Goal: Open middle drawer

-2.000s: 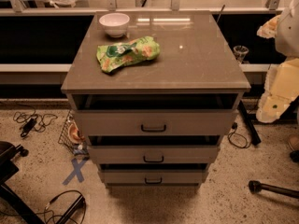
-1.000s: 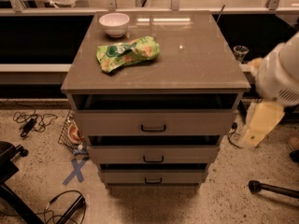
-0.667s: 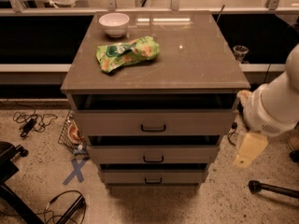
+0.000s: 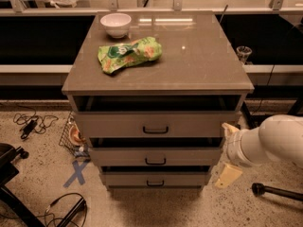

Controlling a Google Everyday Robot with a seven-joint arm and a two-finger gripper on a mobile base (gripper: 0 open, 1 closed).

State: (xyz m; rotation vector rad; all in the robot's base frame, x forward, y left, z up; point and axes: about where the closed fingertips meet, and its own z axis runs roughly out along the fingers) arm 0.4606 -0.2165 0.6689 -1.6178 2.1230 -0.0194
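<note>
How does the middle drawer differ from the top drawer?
The top drawer front looks taller and wider than the middle drawer front. The top drawer sits just under the tabletop; middle drawer one below. Both have flat fronts, central black handles. The gripper hangs right of them, touching neither.

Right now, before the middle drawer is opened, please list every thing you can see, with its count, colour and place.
bowl: 1, white, cabinet top, back left
snack bag: 1, green, in front of bowl
cabinet: 1, grey-brown, centre
top drawer: 1, grey-brown, under cabinet top
middle drawer: 1, grey-brown, black handle, second down
bottom drawer: 1, grey-brown, lowest
tape cross: 1, blue, floor left
cables: several, black, floor left
arm: 1, white, right of cabinet
tool: 1, cream, low right of drawers, away from handles
</note>
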